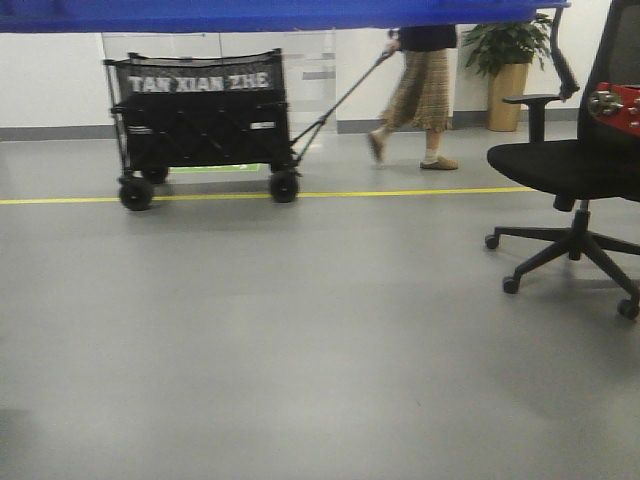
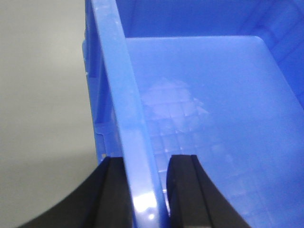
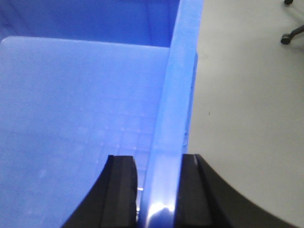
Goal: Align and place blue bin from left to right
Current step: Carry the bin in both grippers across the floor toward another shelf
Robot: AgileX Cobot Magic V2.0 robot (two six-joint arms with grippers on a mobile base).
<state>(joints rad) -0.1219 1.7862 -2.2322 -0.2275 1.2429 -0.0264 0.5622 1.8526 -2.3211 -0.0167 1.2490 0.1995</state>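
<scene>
The blue bin fills both wrist views, and its pale gridded floor shows inside. My left gripper is shut on the bin's left rim, one black finger outside the wall and one inside. My right gripper is shut on the right rim in the same way. Grey floor lies well below the bin on both outer sides. In the front view only a blue band of the bin runs across the top edge, and neither gripper shows there.
A black wagon is being pulled right by a walking person beyond a yellow floor line. A black office chair stands at the right with a red object on it. A potted plant is by the far wall.
</scene>
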